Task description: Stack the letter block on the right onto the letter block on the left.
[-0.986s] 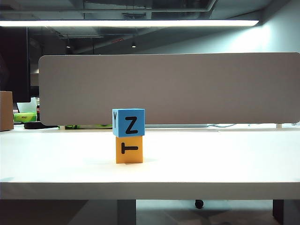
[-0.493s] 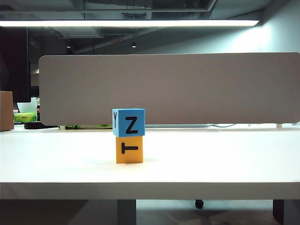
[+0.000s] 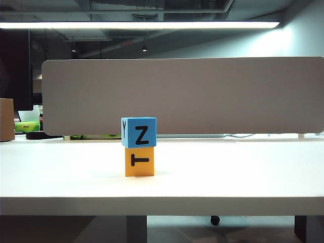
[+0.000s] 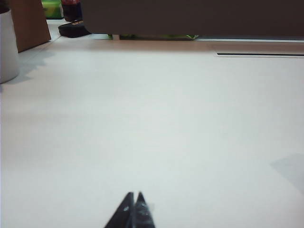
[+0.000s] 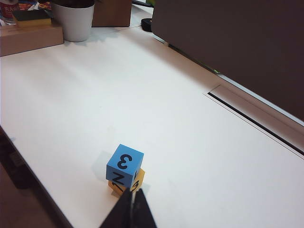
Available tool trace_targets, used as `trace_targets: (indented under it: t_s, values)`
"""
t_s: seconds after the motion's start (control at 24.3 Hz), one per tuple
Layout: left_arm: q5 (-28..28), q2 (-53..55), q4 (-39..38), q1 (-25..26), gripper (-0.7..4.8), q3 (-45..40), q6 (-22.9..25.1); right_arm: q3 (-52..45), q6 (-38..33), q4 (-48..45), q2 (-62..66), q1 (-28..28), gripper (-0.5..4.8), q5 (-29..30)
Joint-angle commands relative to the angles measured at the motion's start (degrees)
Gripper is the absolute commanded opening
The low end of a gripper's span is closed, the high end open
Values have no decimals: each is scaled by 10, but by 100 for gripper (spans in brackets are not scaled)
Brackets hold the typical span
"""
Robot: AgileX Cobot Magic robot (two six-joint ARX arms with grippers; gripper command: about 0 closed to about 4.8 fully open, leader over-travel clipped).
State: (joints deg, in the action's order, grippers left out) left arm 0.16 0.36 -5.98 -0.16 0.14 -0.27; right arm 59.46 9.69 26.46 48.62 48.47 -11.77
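A blue letter block (image 3: 138, 132) marked Z rests on top of an orange letter block (image 3: 139, 161) marked T, near the middle of the white table (image 3: 228, 172). The right wrist view looks down on the same stack: the blue block (image 5: 124, 163) covers most of the orange block (image 5: 138, 179). My right gripper (image 5: 132, 192) is shut and empty, hovering above and just short of the stack. My left gripper (image 4: 134, 194) is shut over bare tabletop with nothing between its tips. Neither arm shows in the exterior view.
A grey partition panel (image 3: 182, 96) runs along the table's back edge. A brown box (image 3: 6, 119) stands at the far left. In the wrist views a white pot (image 5: 73, 20), a brown box (image 4: 29, 21) and a cable slot (image 5: 251, 121) line the back.
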Motion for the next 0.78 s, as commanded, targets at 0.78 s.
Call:
trace_targets:
  t_s: [0.78]
  values:
    - [1, 0, -17, 1, -5, 3, -4, 2, -3, -9, -2, 0, 22, 1]
